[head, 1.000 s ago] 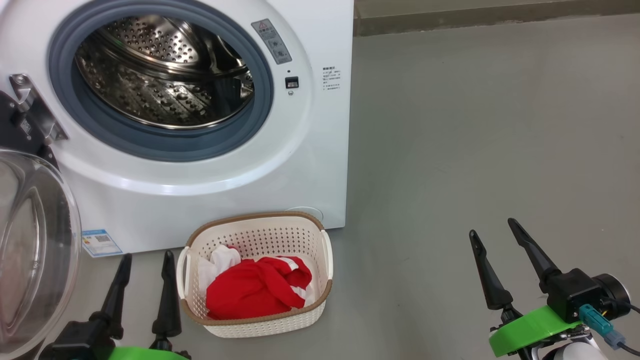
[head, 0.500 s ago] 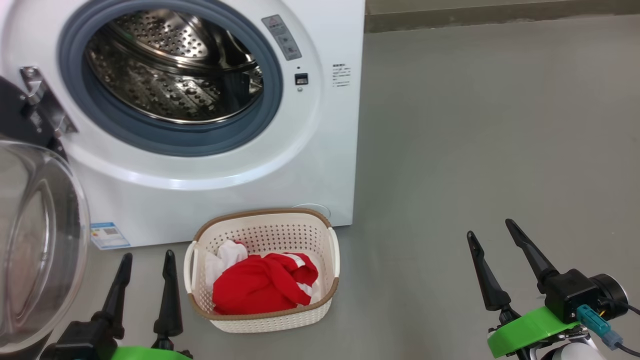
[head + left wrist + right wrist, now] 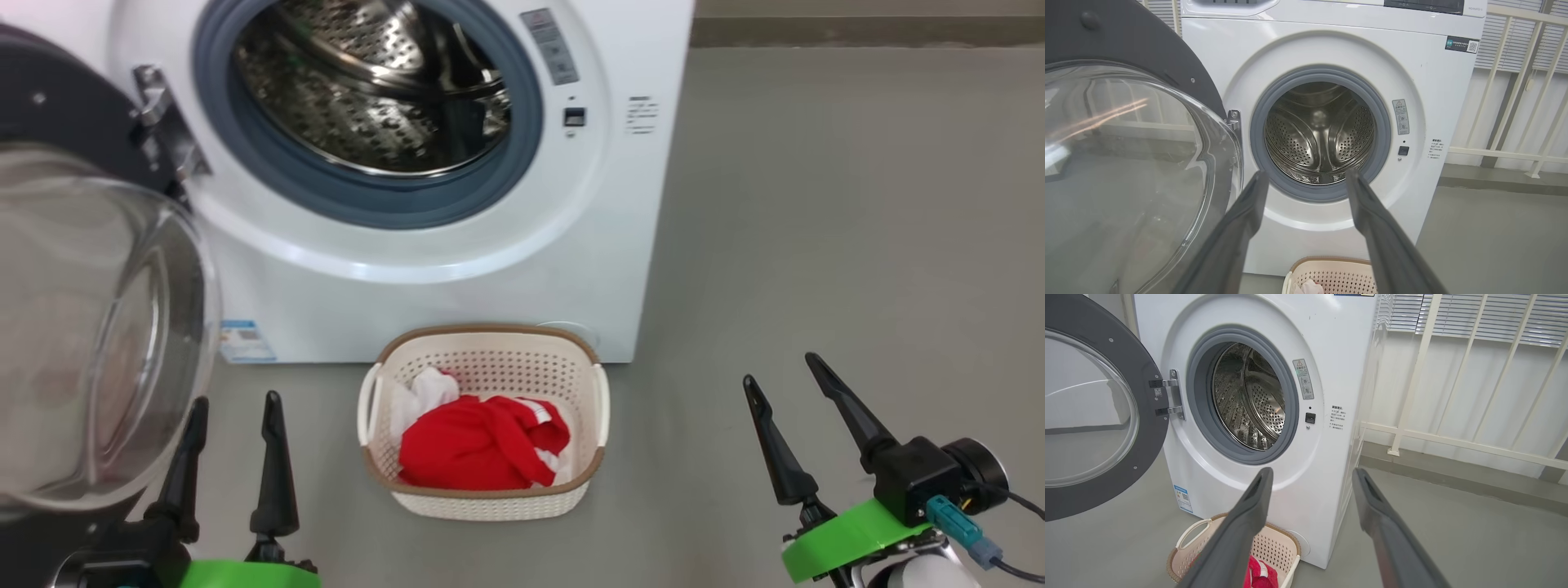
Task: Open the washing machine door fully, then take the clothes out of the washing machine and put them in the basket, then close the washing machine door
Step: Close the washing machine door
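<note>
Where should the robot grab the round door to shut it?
Best the black rim of the washing machine door, at the edge farthest from the hinge: the rim looks flat enough to pinch, the bulging glass bowl does not. The door hangs open on the robot's left, so the open left gripper should probably come from that side.

Left gripper (image 3: pixel 233 400) low, jaws parted, right gripper (image 3: pixel 780 367) likewise
</note>
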Controlling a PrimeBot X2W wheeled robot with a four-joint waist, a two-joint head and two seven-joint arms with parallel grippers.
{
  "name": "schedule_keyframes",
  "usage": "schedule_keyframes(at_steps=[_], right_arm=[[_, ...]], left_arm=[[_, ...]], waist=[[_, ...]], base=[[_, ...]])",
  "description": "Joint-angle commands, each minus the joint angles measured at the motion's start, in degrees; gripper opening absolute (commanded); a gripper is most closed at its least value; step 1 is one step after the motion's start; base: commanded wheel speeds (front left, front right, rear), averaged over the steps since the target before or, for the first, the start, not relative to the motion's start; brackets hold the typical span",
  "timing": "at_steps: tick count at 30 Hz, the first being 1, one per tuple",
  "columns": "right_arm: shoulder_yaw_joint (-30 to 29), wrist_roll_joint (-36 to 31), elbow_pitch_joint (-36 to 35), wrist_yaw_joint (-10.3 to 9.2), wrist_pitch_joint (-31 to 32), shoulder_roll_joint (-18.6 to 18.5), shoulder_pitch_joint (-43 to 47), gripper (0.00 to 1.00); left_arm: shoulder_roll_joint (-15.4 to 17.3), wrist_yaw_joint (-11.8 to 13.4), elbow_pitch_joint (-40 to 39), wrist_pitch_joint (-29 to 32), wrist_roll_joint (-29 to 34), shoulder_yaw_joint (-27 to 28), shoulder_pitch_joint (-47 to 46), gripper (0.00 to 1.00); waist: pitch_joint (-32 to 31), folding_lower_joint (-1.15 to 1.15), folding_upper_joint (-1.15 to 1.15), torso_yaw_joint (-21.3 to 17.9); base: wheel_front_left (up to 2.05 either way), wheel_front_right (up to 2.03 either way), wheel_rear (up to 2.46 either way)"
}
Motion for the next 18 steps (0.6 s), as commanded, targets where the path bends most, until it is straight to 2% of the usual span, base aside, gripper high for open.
schedule_keyframes(at_steps=[1,18], right_arm=[[1.3,0.1,-1.7,0.35,-0.4,-0.8,-2.9,1.00],[4.2,0.0,-1.5,0.35,-0.4,-0.9,-5.1,1.00]], left_arm=[[0.6,0.7,-2.0,0.0,0.7,1.8,-0.6,1.00],[0.6,3.4,-5.0,0.6,1.1,1.7,0.6,1.00]], waist=[[1.2,0.00,0.00,2.5],[1.1,0.00,0.00,14.2]], base=[[0.00,0.00,0.00],[0.00,0.00,0.00]])
